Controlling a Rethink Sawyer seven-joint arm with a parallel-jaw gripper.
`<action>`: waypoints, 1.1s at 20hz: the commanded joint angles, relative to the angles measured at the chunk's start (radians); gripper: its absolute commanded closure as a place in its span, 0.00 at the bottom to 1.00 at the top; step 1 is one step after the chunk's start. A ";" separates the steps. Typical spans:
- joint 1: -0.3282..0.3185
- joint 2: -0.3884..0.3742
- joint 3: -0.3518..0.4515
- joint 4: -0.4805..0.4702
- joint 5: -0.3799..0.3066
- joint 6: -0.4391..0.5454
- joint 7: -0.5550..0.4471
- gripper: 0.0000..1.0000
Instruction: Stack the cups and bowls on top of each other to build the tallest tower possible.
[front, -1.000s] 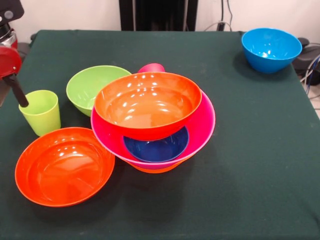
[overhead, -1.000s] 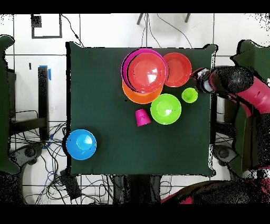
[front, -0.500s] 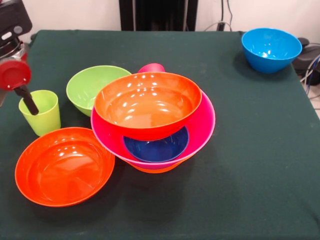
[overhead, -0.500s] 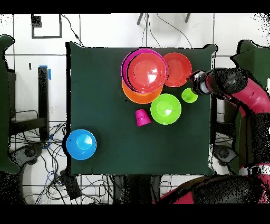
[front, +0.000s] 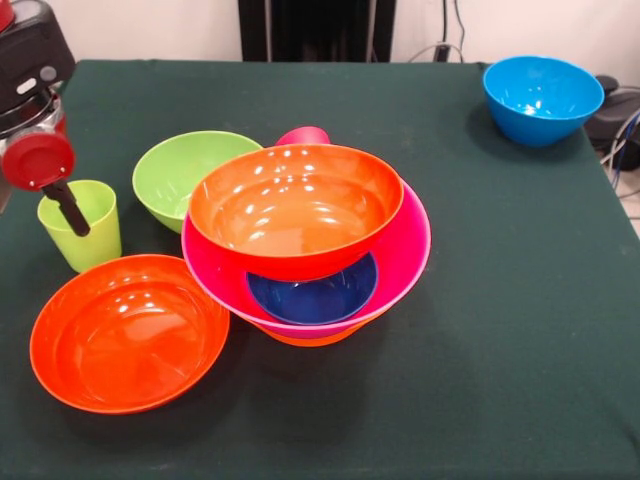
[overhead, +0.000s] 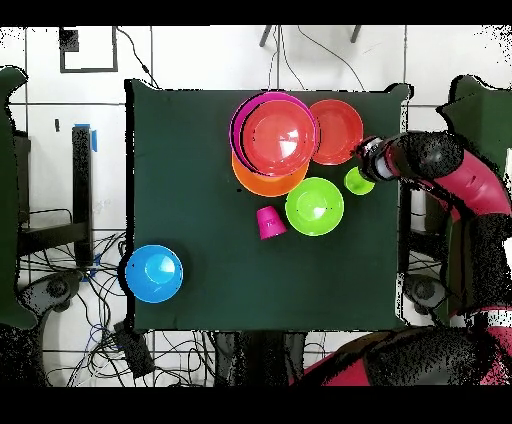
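The tower (front: 305, 240) stands mid-table: a red-orange bowl (front: 295, 205) on the big pink bowl (front: 405, 255), with the small dark blue bowl (front: 315, 295) under it and an orange bowl (front: 310, 338) at the bottom. It also shows in the overhead view (overhead: 275, 140). The lime green cup (front: 80, 225) stands upright at the left. My gripper (front: 70, 215) hangs over it, its black tip at the cup's near rim. In the overhead view the gripper (overhead: 363, 168) touches the cup (overhead: 358, 181). The red-pink cup (front: 302, 135) (overhead: 270, 222) is behind the tower. The yellow-orange cup is hidden.
A green bowl (front: 190, 175) (overhead: 314, 206) sits between the lime cup and the tower. A shallow red-orange bowl (front: 128, 330) (overhead: 338, 130) lies at the front left. A light blue bowl (front: 542, 98) (overhead: 154, 272) stands alone at the far right corner.
My gripper has moved right and down in the front view, from beside the lime green cup to over its mouth. The bowls and cups have not moved.
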 joint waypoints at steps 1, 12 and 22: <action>0.018 0.024 0.050 -0.022 -0.061 0.061 -0.217 0.00; 0.029 0.084 0.044 -0.096 -0.088 0.063 -0.242 0.00; 0.039 0.147 0.044 -0.154 -0.102 0.036 -0.256 0.00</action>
